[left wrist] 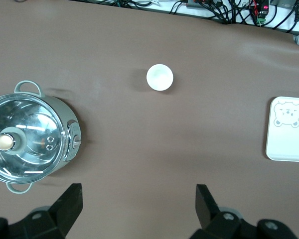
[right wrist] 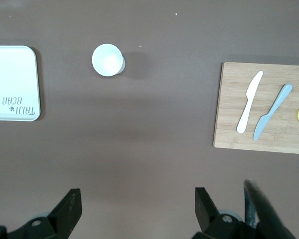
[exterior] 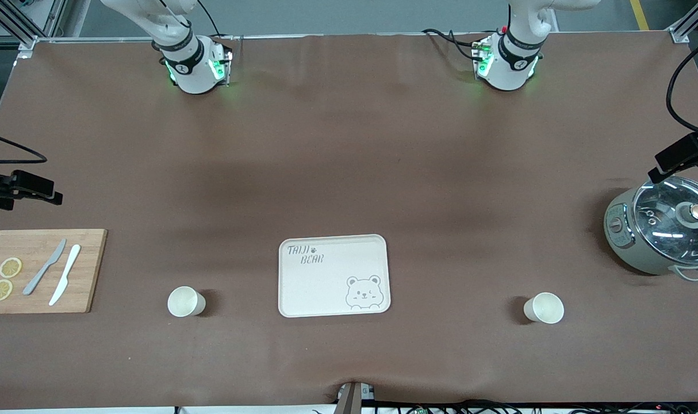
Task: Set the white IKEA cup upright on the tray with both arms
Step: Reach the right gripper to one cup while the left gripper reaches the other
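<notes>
A cream tray point(exterior: 326, 287) printed with a bear's face lies near the front middle of the table. One white cup point(exterior: 185, 302) stands upright beside it toward the right arm's end, and another white cup point(exterior: 544, 307) stands toward the left arm's end. My left gripper point(left wrist: 138, 194) is open and empty, high over bare table, with a cup point(left wrist: 160, 77) and the tray's edge point(left wrist: 289, 144) in its view. My right gripper point(right wrist: 137, 196) is open and empty, high over bare table, with the other cup point(right wrist: 107, 59) and the tray point(right wrist: 10, 74) in its view. The arms' bases and both grippers show in the front view.
A wooden cutting board point(exterior: 90, 270) with two knives and lemon slices lies at the right arm's end. A grey pot point(exterior: 662, 230) with a glass lid stands at the left arm's end. Black grippers hang over both table ends.
</notes>
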Available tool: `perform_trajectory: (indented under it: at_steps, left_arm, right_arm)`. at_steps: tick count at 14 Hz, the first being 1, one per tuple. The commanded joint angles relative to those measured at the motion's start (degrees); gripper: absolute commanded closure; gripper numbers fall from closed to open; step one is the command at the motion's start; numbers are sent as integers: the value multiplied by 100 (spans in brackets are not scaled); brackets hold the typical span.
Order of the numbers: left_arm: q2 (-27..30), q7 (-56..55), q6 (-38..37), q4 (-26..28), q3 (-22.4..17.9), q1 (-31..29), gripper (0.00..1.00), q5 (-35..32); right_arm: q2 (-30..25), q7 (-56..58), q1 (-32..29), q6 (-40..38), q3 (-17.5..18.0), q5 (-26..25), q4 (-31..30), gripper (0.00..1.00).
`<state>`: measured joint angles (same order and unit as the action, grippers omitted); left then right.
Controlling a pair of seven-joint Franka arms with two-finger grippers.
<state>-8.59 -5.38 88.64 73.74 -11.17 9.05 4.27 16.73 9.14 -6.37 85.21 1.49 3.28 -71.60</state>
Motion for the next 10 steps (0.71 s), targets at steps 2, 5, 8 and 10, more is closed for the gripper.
perform_trajectory:
  at_steps: [2,5,8,10]
  left_arm:
    - [24,108,-84,0,-17,9,0,-32]
    - [59,64,-84,8,1,0,0,-49]
    - [42,81,-84,35,36,9,0,-58]
    - [-28,29,-84,87,45,26,0,-32]
  right_arm:
    - [-65,-96,-5,-5,53,-73,-47,0]
    - [-65,-79,21,-14,53,-73,-38,0]
    - [-56,-88,39,-5,53,-82,-38,0]
    - [-38,-88,30,39,53,-221,-38,0]
